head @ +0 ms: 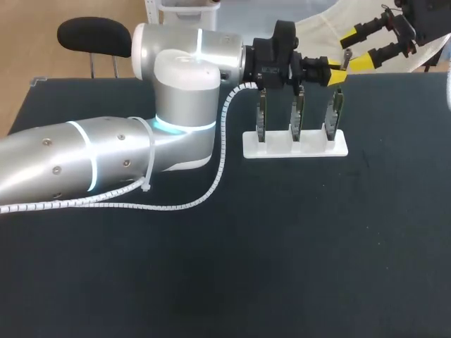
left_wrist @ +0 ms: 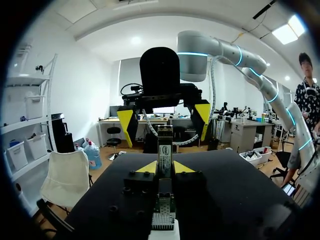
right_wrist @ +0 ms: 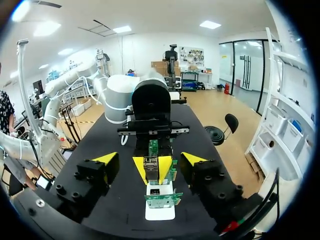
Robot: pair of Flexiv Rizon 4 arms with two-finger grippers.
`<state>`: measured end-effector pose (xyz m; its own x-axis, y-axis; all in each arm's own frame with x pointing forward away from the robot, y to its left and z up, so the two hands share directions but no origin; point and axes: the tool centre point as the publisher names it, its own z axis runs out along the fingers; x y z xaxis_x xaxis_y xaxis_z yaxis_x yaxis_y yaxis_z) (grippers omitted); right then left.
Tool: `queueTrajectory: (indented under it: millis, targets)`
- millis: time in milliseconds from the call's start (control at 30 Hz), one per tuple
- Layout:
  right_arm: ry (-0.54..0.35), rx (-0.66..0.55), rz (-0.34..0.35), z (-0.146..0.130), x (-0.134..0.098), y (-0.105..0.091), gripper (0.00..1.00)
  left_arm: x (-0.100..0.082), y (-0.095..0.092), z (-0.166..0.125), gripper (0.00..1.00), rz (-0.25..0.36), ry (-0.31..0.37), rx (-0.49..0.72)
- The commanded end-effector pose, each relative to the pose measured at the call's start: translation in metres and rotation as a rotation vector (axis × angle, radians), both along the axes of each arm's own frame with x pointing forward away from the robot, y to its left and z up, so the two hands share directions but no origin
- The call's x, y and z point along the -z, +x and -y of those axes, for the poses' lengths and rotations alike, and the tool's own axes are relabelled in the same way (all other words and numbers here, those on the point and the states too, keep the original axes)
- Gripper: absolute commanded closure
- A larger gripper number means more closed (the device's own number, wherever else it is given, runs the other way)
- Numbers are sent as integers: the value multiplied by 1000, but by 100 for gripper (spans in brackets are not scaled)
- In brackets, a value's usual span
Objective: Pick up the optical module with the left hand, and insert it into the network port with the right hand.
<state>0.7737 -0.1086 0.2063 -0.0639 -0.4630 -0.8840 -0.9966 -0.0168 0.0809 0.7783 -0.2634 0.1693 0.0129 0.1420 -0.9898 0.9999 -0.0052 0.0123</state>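
My left gripper [head: 338, 72] hovers over the right end of a white rack [head: 296, 146] and is shut on the optical module [left_wrist: 165, 152], a slim metal bar that sticks out past its yellow tips. Facing it from the far side, my right gripper [head: 347, 51] stands open, one yellow finger [left_wrist: 125, 124] on each side of the module's free end and clear of it. In the right wrist view the module [right_wrist: 151, 167] lies midway between my own wide-spread fingers [right_wrist: 107, 159]. The rack holds three upright green boards [head: 296, 116] with network ports, directly beneath both grippers.
The rack [right_wrist: 160, 207] stands at the back of the dark table [head: 282, 246], close to its far edge. My left arm [head: 106, 155] lies across the table's left half, with a white coiled cable [head: 211, 183] hanging from it.
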Motion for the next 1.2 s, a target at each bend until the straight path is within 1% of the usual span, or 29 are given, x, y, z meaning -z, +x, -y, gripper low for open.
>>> queueTrajectory:
  millis: [33,700,733,767,1200]
  targets:
    - [0,0,-1,1,1,-1,100,1,1,1,100,1,-1,2]
    - [-8,5,-5,2,3,-5,100,1,1,1,100,1,-1,2]
    - [-9,5,-5,2,3,-5,100,1,1,1,34,1,-1,2]
    - [-10,5,-4,2,3,-5,100,1,1,1,0,1,-1,2]
    - [-4,5,1,0,2,-5,100,1,1,1,0,1,-1,2]
